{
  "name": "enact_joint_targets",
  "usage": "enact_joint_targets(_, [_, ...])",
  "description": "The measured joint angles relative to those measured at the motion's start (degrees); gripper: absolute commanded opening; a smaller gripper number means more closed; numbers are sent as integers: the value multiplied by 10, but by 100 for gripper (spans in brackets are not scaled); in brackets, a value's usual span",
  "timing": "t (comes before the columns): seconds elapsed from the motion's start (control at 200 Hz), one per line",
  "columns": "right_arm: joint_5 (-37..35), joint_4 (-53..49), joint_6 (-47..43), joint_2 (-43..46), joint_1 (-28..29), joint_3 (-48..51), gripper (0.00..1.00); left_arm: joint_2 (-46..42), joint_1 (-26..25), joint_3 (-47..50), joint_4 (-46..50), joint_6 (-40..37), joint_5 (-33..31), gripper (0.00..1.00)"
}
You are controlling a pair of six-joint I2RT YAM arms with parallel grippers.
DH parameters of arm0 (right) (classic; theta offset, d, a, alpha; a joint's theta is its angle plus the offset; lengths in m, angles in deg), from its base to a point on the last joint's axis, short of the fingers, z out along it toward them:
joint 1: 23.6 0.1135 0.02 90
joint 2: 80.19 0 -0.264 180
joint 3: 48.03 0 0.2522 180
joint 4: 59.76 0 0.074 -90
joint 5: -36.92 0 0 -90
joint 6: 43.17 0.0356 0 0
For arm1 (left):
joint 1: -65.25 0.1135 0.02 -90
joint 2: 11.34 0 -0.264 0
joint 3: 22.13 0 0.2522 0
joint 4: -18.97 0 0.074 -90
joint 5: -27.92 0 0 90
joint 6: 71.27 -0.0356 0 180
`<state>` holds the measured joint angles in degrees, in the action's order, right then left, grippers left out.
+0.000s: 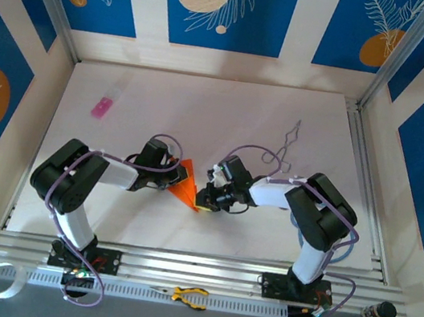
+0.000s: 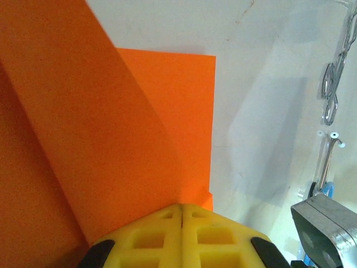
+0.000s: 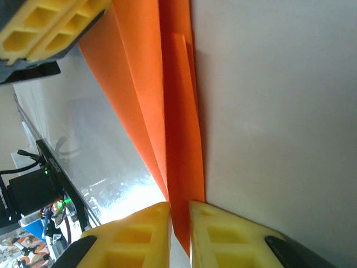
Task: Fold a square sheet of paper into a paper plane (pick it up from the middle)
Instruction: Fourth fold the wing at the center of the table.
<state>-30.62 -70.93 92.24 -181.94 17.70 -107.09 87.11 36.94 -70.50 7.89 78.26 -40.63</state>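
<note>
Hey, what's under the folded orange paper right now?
White table shows all around the orange paper, which the left hand pinches. Anything directly beneath its folds is covered.

No legible text, labels, brands or numbers. Paper (image 1: 188, 187) plain orange, unmarked; wall panels (image 1: 244, 17) carry only white leaf drawings and discs. Pink object (image 1: 102, 108) too small to read
</note>
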Motion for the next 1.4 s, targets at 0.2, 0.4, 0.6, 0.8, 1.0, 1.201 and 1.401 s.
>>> enact_joint_targets(0.2, [0,-16,-7,4,0,1,12,1,0,0,-2,1,2,0])
enact_joint_targets(0.4, [0,-17,-9,3,1,2,10,2,0,0,-3,1,2,0])
enact_joint_targets(0.6, [0,-18,-9,3,1,7,14,2,0,0,-4,1,4,0])
enact_joint_targets(0.8, [0,-24,-15,7,2,8,12,2,0,0,-5,1,5,0])
enact_joint_targets(1.0, [-8,-32,-24,6,9,6,3,3,0,0,-5,1,7,0])
enact_joint_targets(1.201, [-19,-50,-32,3,19,-7,7,3,0,0,-5,1,7,0])
enact_joint_targets(1.401, [-26,-65,-34,10,19,-7,12,3,0,0,-4,1,8,0])
